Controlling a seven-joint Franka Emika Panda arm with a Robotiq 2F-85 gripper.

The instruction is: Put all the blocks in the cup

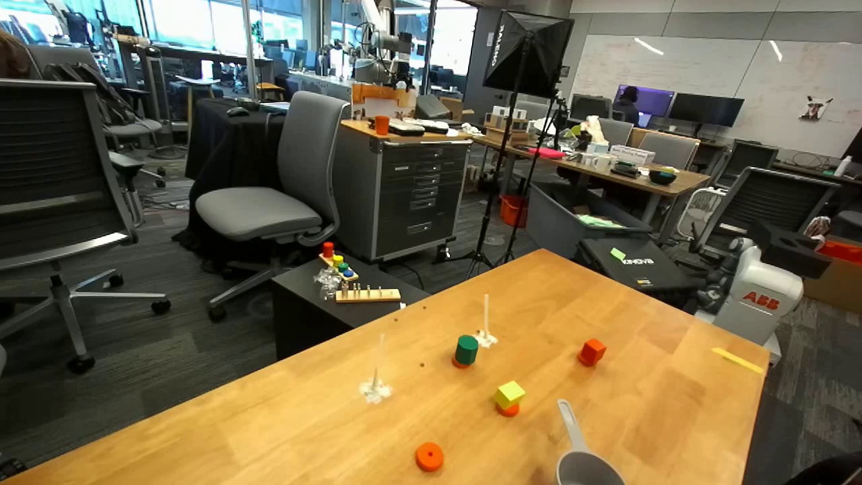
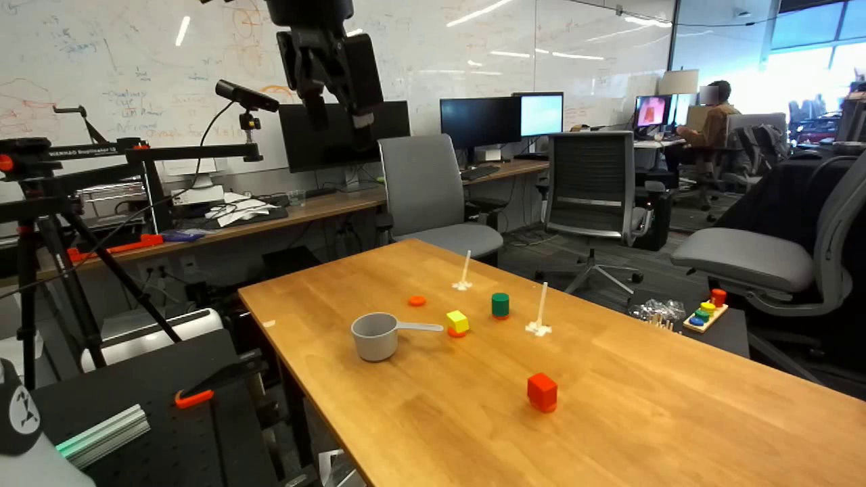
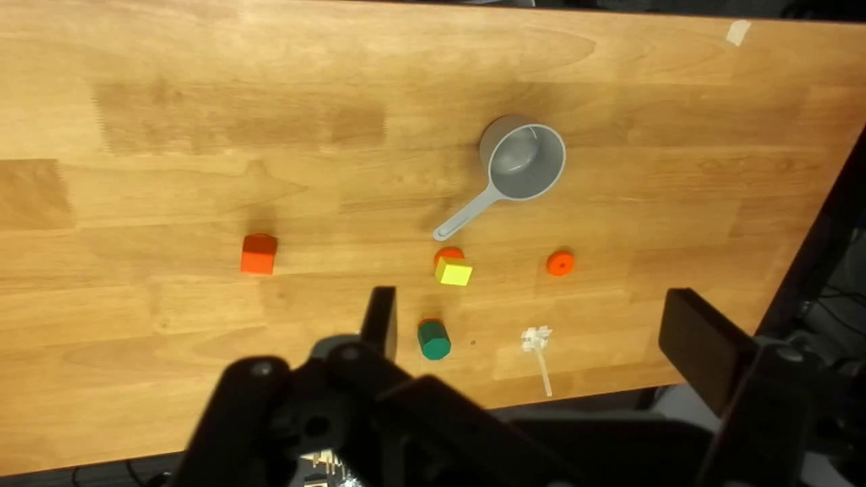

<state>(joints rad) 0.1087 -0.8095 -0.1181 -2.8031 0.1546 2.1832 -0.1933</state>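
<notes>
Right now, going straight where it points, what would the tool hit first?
Probably the round grey cup with a handle, below the open tool; depth is unclear, so the brown wooden table beside it might come first.

1. I see bright windows [image 1: 195,25] behind a grey chair [image 1: 261,209].
2. White streaks of light [image 2: 479,13] gleam on the scribbled whiteboard [image 2: 433,49].
3. Dark carpet [image 1: 176,350] lies around the wooden table [image 2: 676,406].
4. A black studio lamp [image 1: 515,57] stands beside the drawer cabinet [image 1: 421,195].
</notes>
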